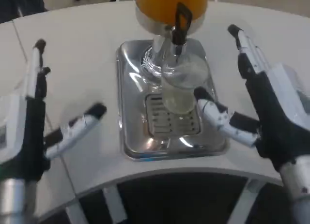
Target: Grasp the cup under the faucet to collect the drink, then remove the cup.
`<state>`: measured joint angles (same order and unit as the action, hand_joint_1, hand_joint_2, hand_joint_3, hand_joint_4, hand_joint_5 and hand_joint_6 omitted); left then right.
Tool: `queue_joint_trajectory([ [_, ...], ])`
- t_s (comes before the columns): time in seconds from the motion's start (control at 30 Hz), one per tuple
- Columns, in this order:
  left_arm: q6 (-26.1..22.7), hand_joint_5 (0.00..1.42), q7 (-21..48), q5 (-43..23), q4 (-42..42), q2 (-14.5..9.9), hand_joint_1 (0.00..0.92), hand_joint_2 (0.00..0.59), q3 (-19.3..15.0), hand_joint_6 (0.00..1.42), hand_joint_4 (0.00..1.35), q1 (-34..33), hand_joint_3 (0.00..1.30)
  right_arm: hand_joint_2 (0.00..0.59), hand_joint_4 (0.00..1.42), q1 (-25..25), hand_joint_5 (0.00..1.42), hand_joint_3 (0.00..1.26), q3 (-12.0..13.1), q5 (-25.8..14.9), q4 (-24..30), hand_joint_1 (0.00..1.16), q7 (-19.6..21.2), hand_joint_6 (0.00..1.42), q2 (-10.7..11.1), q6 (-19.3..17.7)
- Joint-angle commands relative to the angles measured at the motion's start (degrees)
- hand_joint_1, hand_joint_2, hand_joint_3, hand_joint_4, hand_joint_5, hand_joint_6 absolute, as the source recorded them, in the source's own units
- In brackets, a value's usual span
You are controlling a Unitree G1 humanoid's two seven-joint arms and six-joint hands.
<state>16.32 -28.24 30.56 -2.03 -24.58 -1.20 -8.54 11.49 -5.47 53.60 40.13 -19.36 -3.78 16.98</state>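
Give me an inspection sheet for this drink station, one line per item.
Surface: white table, curved front edge.
Job's things: clear cup upright on the chrome drip tray, under the black faucet of the orange dispenser; pale liquid in its lower part.
Clutter: nothing seen.
Hands: left hand open, apart from the tray; right hand open, one finger close beside the cup, contact unclear.
Cables: nothing seen.
Surroundings: light grey floor beyond the table.
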Motion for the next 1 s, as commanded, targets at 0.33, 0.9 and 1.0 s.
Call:
queue_joint_trajectory([
  [0.33, -7.0, 0.00, 9.3, 9.2, 23.4, 1.8, 0.000, 0.077, -3.5, 0.02, 0.00, 22.7, 0.00, 0.422, 0.00, 14.4, 0.00, 0.00, -1.7, -10.0, -3.6, 0.57, 4.2, 0.05, -3.0, 7.3],
  [0.9, -1.3, 0.00, 7.9, 14.9, 28.2, 3.3, 0.000, 0.093, -3.4, 0.04, 0.00, 31.5, 0.00, 0.415, 0.00, 15.0, 0.00, 0.00, -1.4, -23.6, -6.8, 0.57, 4.9, 0.03, 1.3, 8.3],
  [1.0, -0.5, 0.00, 7.5, 14.7, 28.0, 4.0, 0.000, 0.102, -3.9, 0.06, 0.00, 31.8, 0.00, 0.413, 0.00, 16.4, 0.00, 0.00, -1.4, -25.7, -8.1, 0.57, 5.9, 0.03, 1.3, 8.6],
])
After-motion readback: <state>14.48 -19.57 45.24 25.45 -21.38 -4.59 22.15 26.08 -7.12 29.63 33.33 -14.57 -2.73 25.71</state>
